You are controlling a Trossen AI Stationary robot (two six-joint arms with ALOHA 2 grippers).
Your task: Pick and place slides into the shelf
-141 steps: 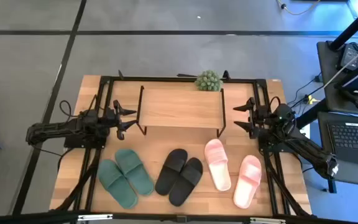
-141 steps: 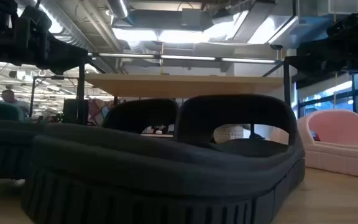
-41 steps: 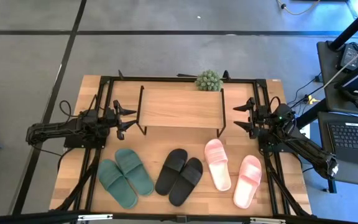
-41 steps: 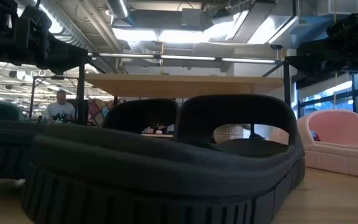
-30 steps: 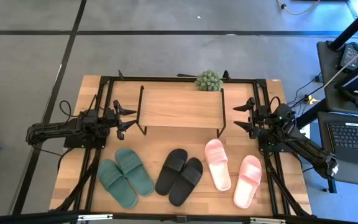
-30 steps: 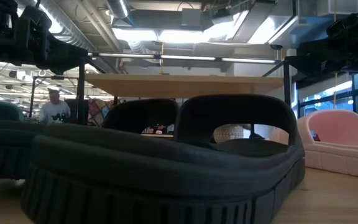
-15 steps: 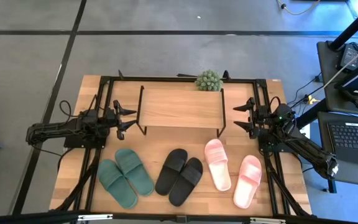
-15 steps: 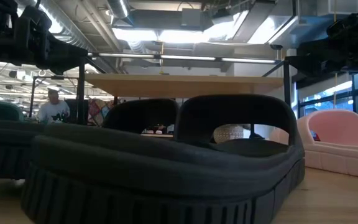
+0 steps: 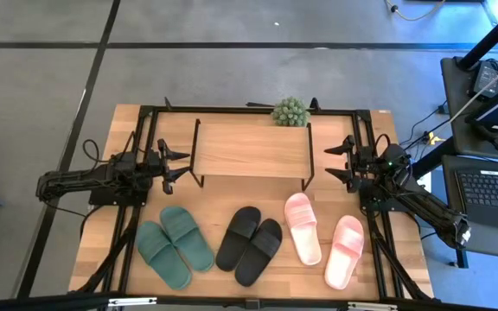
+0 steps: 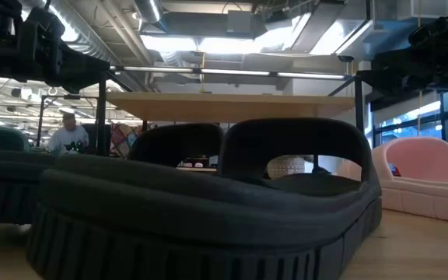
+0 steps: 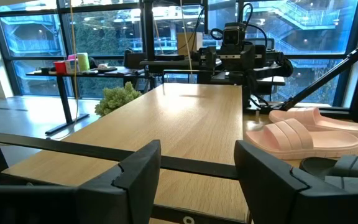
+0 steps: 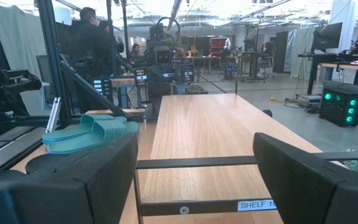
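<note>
Three pairs of slides lie sole-down on the table's near half: dark green (image 9: 175,246) at left, black (image 9: 249,244) in the middle, pale pink (image 9: 323,238) at right. Behind them stands the shelf (image 9: 251,149), a light wooden board on thin black legs. My left gripper (image 9: 178,164) hovers open at the shelf's left end, pointing level toward it. At the shelf's right end my right gripper (image 9: 335,162) is open too. Neither has anything between its fingers.
A small green plant (image 9: 290,111) sits at the shelf's far edge. A black frame (image 9: 145,130) runs around the table. Bare wood shows between the shelf and the slides. In the low view the black slides (image 10: 208,202) fill the foreground.
</note>
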